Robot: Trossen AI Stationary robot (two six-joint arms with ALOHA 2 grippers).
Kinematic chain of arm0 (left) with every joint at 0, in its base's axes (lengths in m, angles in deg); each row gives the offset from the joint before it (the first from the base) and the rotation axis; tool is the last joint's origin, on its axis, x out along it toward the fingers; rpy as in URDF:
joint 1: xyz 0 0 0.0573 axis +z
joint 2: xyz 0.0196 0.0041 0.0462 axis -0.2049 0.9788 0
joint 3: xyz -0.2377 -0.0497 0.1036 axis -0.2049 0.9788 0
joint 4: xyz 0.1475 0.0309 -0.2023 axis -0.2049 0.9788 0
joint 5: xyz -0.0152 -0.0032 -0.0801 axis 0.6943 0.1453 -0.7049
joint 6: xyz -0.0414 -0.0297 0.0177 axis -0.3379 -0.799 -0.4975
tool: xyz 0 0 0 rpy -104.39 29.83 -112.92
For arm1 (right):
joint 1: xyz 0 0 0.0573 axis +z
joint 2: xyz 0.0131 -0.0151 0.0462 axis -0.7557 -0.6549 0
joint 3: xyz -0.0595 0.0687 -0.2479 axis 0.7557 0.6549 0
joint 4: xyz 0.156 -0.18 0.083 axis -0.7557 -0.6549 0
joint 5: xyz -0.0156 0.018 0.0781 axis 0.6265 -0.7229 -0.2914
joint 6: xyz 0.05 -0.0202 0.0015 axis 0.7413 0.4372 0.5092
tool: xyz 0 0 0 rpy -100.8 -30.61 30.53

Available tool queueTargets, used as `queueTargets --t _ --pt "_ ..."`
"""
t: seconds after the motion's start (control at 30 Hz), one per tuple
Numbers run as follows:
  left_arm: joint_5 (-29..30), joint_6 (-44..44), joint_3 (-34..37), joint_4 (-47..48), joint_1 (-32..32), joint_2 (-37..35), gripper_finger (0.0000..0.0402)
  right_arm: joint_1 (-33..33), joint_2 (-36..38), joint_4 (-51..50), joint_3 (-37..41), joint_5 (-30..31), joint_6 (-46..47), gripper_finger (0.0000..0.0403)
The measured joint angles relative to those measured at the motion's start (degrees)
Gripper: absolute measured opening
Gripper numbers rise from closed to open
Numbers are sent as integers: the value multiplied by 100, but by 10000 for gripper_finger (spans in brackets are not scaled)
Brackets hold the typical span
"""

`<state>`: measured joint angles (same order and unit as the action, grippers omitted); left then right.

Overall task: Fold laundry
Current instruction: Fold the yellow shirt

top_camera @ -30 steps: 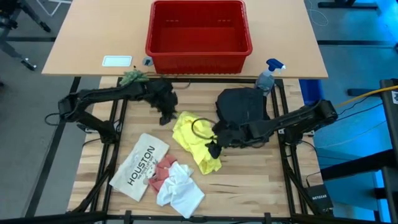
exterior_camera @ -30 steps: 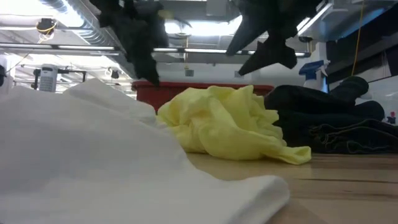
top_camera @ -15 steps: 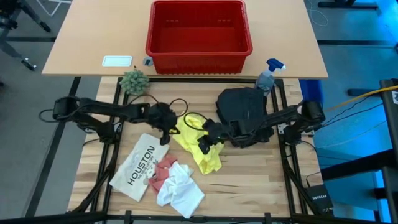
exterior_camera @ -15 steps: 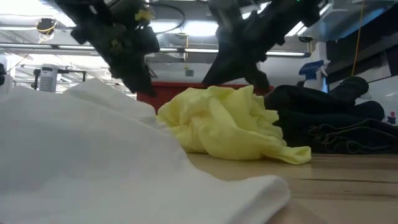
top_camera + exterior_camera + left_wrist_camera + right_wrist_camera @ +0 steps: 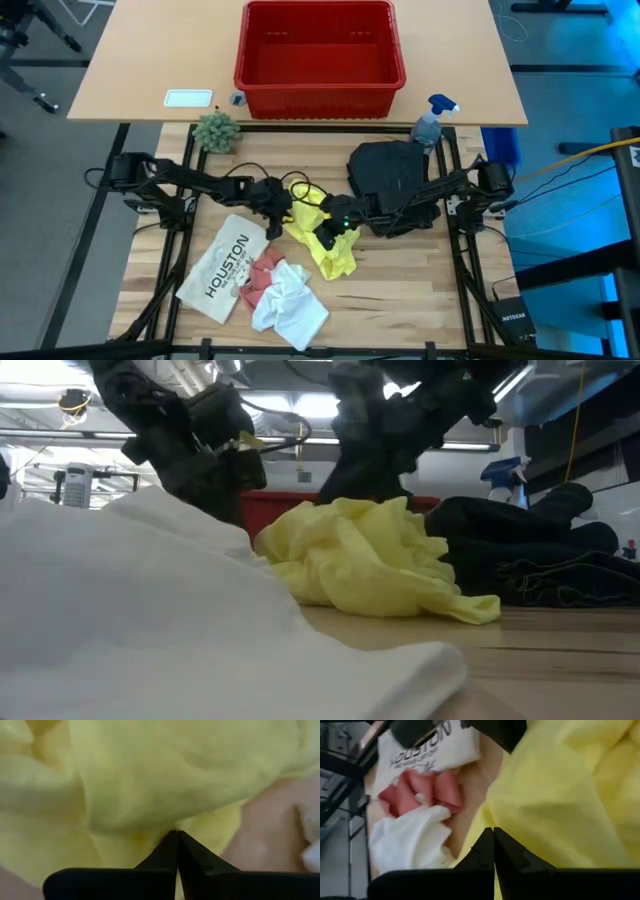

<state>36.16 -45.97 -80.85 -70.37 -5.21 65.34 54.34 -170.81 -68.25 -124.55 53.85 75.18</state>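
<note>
Nearest the table's front edge lay the small white cloth (image 5: 288,305) with the small pink cloth (image 5: 262,272) tucked against it, both touching the flat white item printed HOUSTON (image 5: 226,267); none of them was in play. Just beyond, at mid-table, the crumpled yellow T-shirt (image 5: 322,238) was the garment in hand, with both arms down on it. The left gripper (image 5: 278,207) sat at the shirt's left edge and the right gripper (image 5: 338,222) over its middle. In each wrist view the fingers met tip to tip with no gap, pressed into yellow fabric; whether either pinch had actually caught a fold could not be told, since the tips sat right at the cloth. To do this step well, it seemed best to lift only slightly first and check that the cloth rose with both grippers, then draw them apart evenly so the shirt spread flat instead of bunching or dragging the pink and white cloths along. Further back the dark trousers (image 5: 388,172) lay heaped, close to the right arm, so a snag there looked possible. Beyond stood a spray bottle (image 5: 432,122), a small green plant (image 5: 216,130) and the red basket (image 5: 320,88).
</note>
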Motion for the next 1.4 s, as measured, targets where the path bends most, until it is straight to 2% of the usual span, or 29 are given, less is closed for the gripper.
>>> queueTargets --t 0.1,0.17,0.3,0.4,0.53,0.6,0.7,0.9,1.13,1.2,1.3,1.4 --pt "54 -89 -11 -190 -2 148 0 -96 -131 -153 -53 191 53 0" --pt "51 -166 -11 -210 -2 216 0 -202 -216 -264 -128 551 221 0" --pt "56 -266 -11 -167 0 226 0 -450 -224 -787 -178 2267 1162 0" --pt "59 -276 -11 2 0 226 0 -681 -50 -748 -193 2561 1269 0" --pt "90 -261 -11 166 15 224 0 -728 265 -1237 -183 3016 1594 0" --pt "92 -261 -10 192 19 226 0 -708 508 -1209 -183 2798 1264 0" --pt "93 -245 -9 196 17 226 0 -592 799 -1266 -200 1967 656 0" --pt "69 -226 -9 214 20 209 0 -296 851 -1770 -194 956 492 0" --pt "49 -231 -9 213 17 204 0 -377 138 -1567 -191 610 458 0" --pt "47 -241 -9 258 17 204 0 -429 -49 -1974 -194 696 558 0" --pt "27 -250 -12 572 17 191 0 -417 -105 -3010 -187 1219 991 0" --pt "7 -178 -33 991 15 177 0 -340 62 -3504 -189 1283 975 0"
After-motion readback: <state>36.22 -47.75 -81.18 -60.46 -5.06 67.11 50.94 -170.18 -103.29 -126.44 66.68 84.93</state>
